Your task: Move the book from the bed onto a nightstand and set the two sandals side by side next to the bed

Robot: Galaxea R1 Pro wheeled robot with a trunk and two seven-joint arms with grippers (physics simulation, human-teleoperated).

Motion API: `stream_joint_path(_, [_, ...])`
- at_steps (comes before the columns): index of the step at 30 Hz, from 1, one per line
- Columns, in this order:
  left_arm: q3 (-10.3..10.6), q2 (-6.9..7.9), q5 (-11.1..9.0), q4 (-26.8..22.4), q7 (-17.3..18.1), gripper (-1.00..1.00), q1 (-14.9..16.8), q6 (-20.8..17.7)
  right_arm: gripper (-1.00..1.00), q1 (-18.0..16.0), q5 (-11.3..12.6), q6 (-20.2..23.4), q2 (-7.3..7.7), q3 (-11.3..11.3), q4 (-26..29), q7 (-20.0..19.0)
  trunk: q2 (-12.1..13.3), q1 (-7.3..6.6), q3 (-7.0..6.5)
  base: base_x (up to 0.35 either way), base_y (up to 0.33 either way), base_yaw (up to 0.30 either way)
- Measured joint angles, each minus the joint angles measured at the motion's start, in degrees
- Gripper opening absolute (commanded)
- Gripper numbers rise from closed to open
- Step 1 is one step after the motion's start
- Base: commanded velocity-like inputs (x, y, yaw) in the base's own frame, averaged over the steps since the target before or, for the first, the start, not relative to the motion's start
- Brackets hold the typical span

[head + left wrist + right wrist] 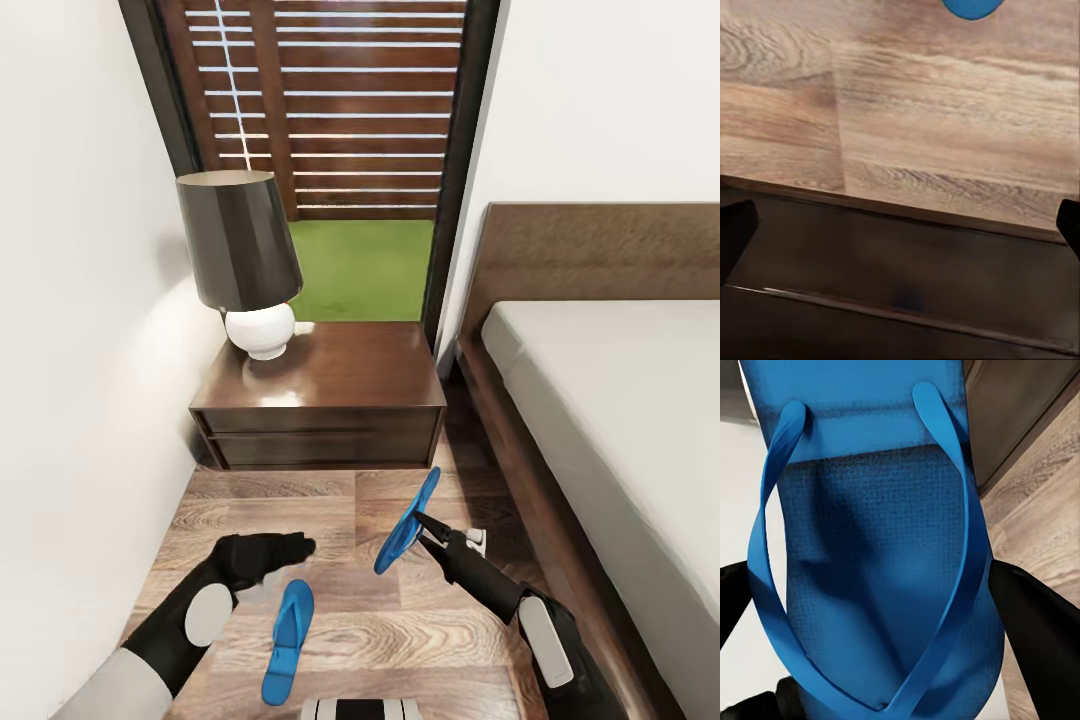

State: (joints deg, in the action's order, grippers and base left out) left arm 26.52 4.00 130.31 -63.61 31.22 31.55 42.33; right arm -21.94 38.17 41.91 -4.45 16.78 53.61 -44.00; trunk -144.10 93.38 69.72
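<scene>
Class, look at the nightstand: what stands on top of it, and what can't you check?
On the nightstand stands a lamp with a dark shade and a white round base, at its back corner near the wall. The rest of the top is bare glossy wood. The closed drawers hide their contents.

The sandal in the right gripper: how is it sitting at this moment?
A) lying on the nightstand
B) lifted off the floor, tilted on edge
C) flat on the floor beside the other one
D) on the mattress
B: the right gripper holds one sandal up and tilted above the floor, while the other sandal lies flat.
</scene>
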Motion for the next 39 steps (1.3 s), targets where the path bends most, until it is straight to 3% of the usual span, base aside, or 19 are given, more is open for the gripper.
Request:
stream_joint_path(5, [0.02,0.08,0.01,1.53,0.02,1.0,5.72,1.11,-1.0,-0.01,0.01,0.02,-0.03,-0.02,0.0,-0.01,0.0,0.0,0.0,0.0,0.0,0.0])
stream_joint_path(8, [0.01,0.01,-0.01,6.7,0.03,1.0,7.65,1.1,-1.0,-0.02,0.01,0.04,0.01,-0.08,0.0,-0.08,0.0,0.01,0.01,0.0,0.0,0.0])
stream_joint_path(11, [-0.01,-0.14,-0.1,11.35,0.04,1.0,7.97,1.21,-1.0,0.0,0.01,0.22,0.02,-0.09,0.01,-0.1,0.0,0.0,0.01,0.0,0.0,0.0])
stream_joint_path(21, [1.02,-0.68,-0.2,19.59,0.1,1.0,8.05,3.72,-1.0,-0.01,0.03,0.57,0.03,0.0,0.0,-0.18,0.0,0.0,0.01,0.0,0.0,0.0])
stream_joint_path(28, [1.99,-0.68,-0.28,20.11,-0.03,1.0,7.98,3.55,-1.0,0.0,0.09,0.64,0.03,0.0,0.06,-0.18,0.0,0.0,0.01,0.0,0.0,0.0])
stream_joint_path(33, [6.04,-0.63,-0.21,19.98,-0.05,1.0,7.96,3.37,-1.0,0.0,0.12,0.65,0.03,0.0,0.13,-0.23,0.0,0.0,0.01,0.0,0.0,0.0])
stream_joint_path(39, [6.42,-1.05,-0.39,19.83,-0.27,1.0,7.96,3.14,-1.0,0.0,0.11,0.65,0.03,0.0,0.14,-0.27,0.0,0.0,0.01,0.0,0.0,0.0])
